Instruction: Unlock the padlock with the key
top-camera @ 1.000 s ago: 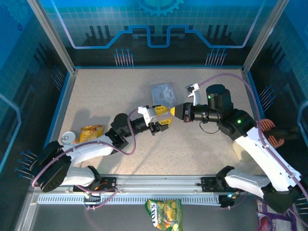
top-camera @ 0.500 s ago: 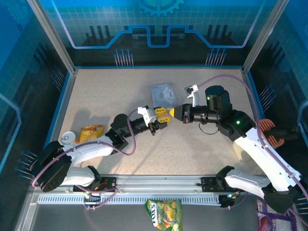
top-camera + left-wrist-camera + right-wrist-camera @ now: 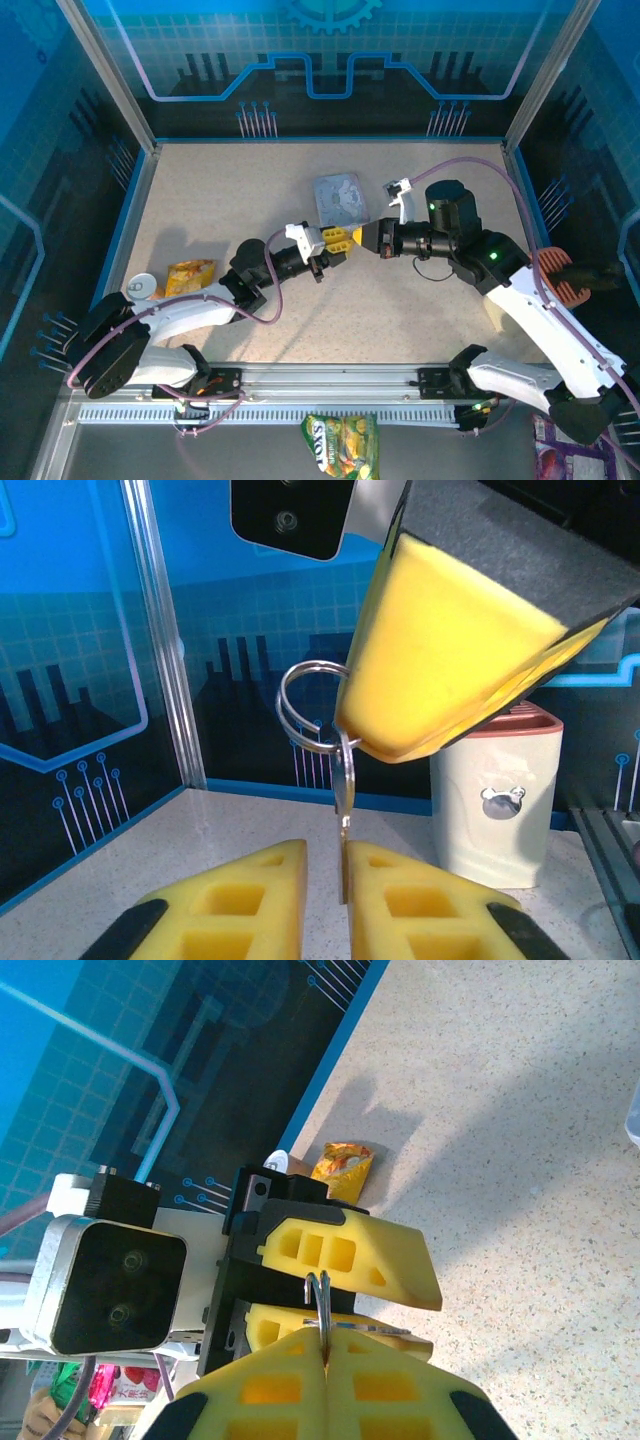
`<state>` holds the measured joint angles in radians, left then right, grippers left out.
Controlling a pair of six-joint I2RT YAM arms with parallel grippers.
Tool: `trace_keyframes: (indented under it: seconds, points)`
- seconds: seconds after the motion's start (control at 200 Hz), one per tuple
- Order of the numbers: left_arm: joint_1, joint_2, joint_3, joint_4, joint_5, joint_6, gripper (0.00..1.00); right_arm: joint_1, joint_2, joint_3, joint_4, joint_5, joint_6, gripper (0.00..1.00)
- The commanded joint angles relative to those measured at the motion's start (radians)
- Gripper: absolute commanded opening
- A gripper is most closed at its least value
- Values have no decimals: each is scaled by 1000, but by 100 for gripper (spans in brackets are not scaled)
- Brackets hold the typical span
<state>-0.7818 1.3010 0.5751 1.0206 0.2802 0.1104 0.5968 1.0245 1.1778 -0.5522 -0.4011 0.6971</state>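
My right gripper is shut on a silver key ring, held well above the table at mid-table. From the ring the key hangs down between the yellow fingers of my left gripper. The blade lies against one left finger, and a narrow gap separates it from the other, so the left jaws stand slightly open round it. From above, the left gripper meets the right gripper tip to tip. In the right wrist view the key hangs between the left fingers. The padlock is out of view.
A grey tin lies on the table just behind the grippers. An orange snack packet and a small can sit near the left wall. A white container with a brown lid stands at the right side.
The left gripper's jaws have narrowed round the hanging key blade. Both grippers have held their place. The right gripper has stayed shut on the ring.
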Motion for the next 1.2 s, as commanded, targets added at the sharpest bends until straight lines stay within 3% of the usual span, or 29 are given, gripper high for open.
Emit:
trace_keyframes:
  seconds: [0.0, 0.17, 0.27, 0.335, 0.455, 0.51, 0.605, 0.77, 0.876, 0.981, 1.196]
  points:
    - [-7, 0, -12, 37, -13, 13, 12, 19, -23, -10, 21, -3, 7, 0]
    - [-7, -2, -23, 40, -18, 16, 0, 20, -27, -9, 20, 0, 5, 0]
    - [-7, -18, -24, 14, -24, 3, 0, 20, -32, -10, 9, 33, -10, 0]
    - [-7, -48, -16, -56, -28, 0, 0, 16, -39, -13, -10, 76, -27, 11]
    - [-7, -148, 38, -370, -45, -7, 0, -22, -59, -46, -41, 134, -64, 44]
    - [-7, -187, 70, -538, -56, -23, 0, -57, -71, -84, -58, 163, -81, 52]
    - [-7, -262, 107, -811, -80, -35, 0, -158, -93, -175, -56, 154, -105, 55]
    - [-30, -323, 195, -1256, -132, -20, 0, -284, -178, -379, 192, -126, -205, 52]
    - [-39, -308, 300, -1497, -90, -24, 0, -266, -236, -449, 322, -268, -308, 50]
    - [-39, -317, 385, -1726, -23, 45, 0, -211, -287, -481, 344, -311, -429, 49]
    - [-40, -310, 492, -1958, 139, 194, 0, 40, -307, -522, 364, -349, -691, 52]
